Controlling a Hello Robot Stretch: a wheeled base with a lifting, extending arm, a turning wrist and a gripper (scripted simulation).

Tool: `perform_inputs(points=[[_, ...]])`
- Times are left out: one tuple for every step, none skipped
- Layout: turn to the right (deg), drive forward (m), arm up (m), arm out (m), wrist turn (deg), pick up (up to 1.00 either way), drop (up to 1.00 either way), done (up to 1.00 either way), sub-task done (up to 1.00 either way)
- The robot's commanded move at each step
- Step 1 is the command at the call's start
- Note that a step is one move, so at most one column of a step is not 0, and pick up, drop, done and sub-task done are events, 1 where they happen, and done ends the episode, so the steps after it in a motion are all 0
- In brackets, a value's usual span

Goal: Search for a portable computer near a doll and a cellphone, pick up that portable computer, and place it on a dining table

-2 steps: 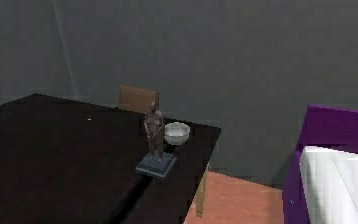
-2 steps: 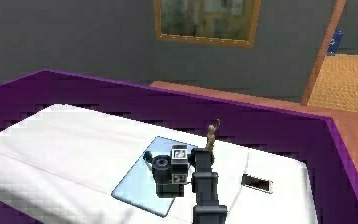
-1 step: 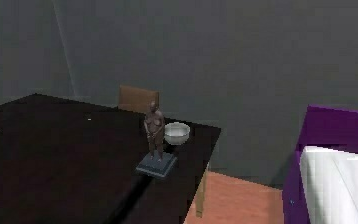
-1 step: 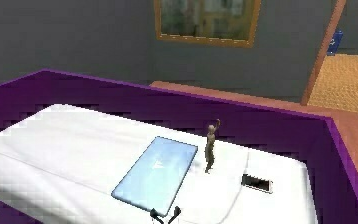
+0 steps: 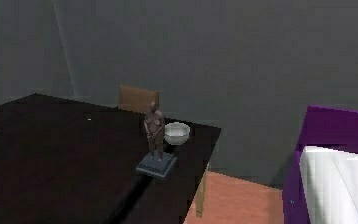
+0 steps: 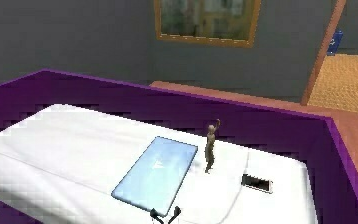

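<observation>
On the white mattress [image 6: 77, 150] of a purple-framed bed lies a flat pale blue portable computer [image 6: 157, 170], lid down. Just right of it stands a small brown doll [image 6: 210, 146] with one arm raised. A dark cellphone [image 6: 257, 183] lies further right near the mattress edge. Thin dark fingers of my gripper [image 6: 164, 213] poke up at the arm side view's bottom edge, by the computer's near corner; I cannot tell whether it holds anything. A dark dining table [image 5: 67, 160] spreads over the forward view's left.
On the table stand a brown figurine on a square base [image 5: 155, 137] and a pale bowl [image 5: 177, 131]; a wooden chair [image 5: 139, 97] sits behind it. The purple bed frame [image 5: 332, 130] lies at the right, orange floor [image 5: 237, 200] between. A framed picture [image 6: 207, 20] hangs beyond the bed.
</observation>
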Motion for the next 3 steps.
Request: perform_inputs(points=[[0.0, 0.00, 0.10, 0.00, 0.0, 0.00, 0.00, 0.00, 0.00], [0.0, 0.00, 0.38, 0.00, 0.0, 0.00, 0.00, 0.00, 0.00], [0.0, 0.00, 0.00, 0.00, -45.0, 0.00, 0.00, 0.00, 0.00]])
